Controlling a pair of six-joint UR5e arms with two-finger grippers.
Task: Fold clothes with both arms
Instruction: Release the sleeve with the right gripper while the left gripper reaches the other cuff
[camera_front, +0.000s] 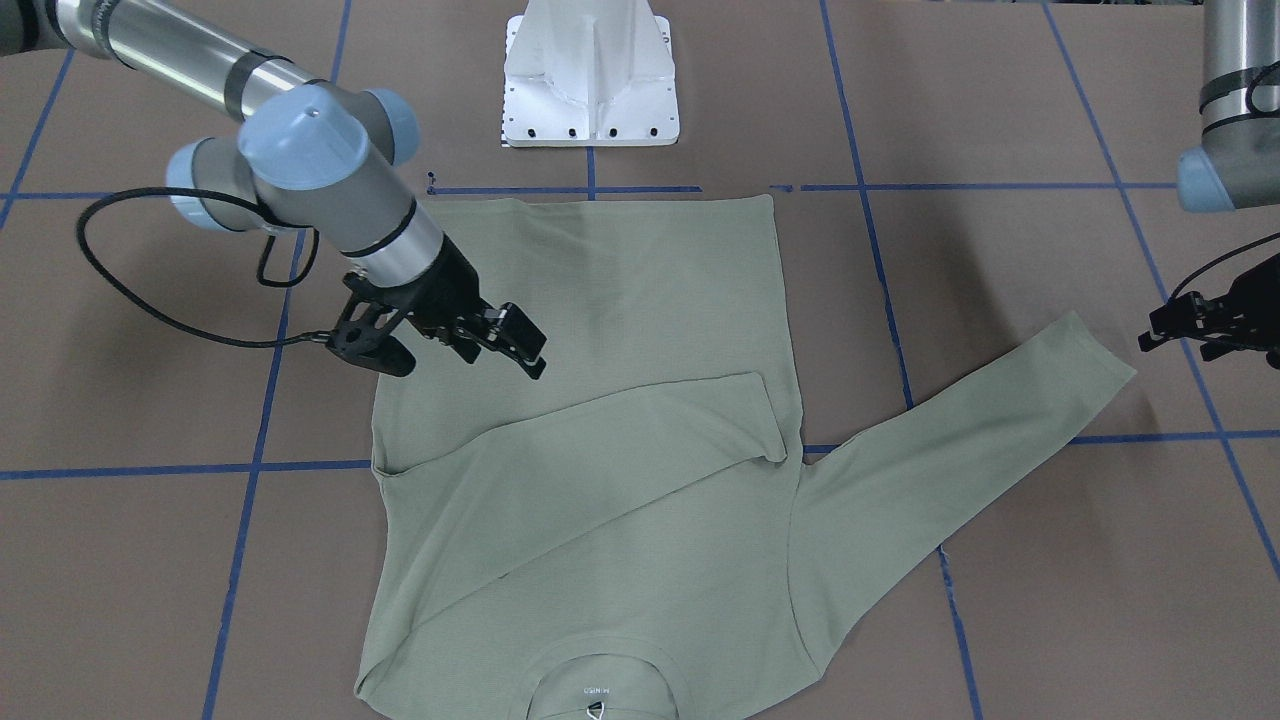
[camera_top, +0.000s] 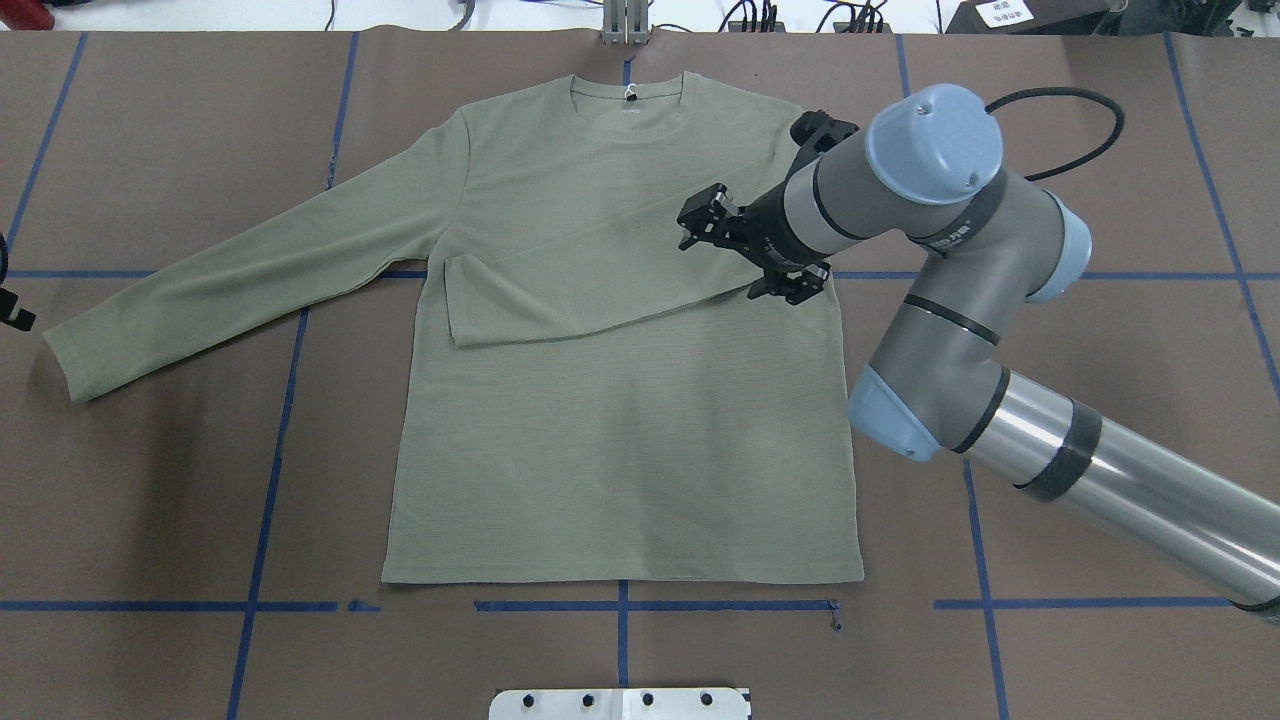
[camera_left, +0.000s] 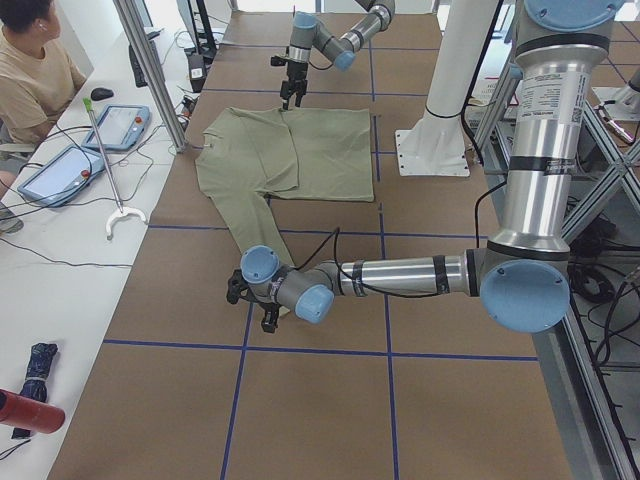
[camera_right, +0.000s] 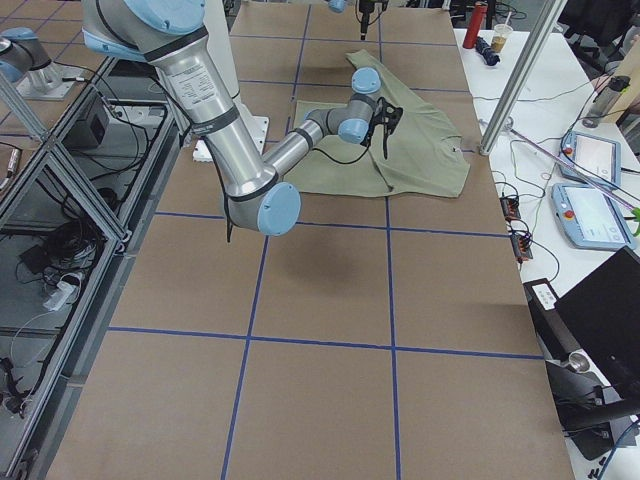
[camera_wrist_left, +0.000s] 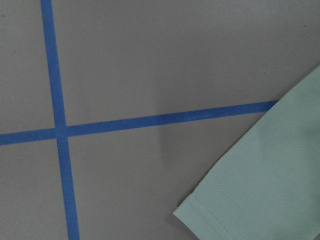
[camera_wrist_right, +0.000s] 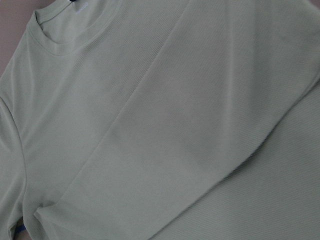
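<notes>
A green shirt (camera_top: 620, 420) lies flat in the middle of the brown desk (camera_top: 150, 500). Its round collar (camera_top: 590, 92) points to the far edge of the desk, away from the robot. A little white tag (camera_top: 631, 94) sits in the collar. The bottom of the shirt is near the robot's edge, close to the white base (camera_front: 590, 80).

One sleeve is folded over the front of the shirt. This folded sleeve (camera_top: 600, 280) lies slanted across the chest. The other sleeve (camera_top: 250, 270) is stretched out long toward the left end of the desk. Its cuff (camera_wrist_left: 260, 190) lies just beside a blue tape line (camera_wrist_left: 57, 125).

The right gripper (camera_top: 745, 250) hangs over the right side of the shirt, above the top part of the folded sleeve. Its two black fingers are spread wide apart, and nothing is between them. It looks a bit above the cloth, not on it.

The left gripper (camera_front: 1165, 330) is by the left end of the desk, just past the cuff of the long sleeve. It has no cloth in it. Only a small part of it shows, but its fingers are spread wide apart.
</notes>
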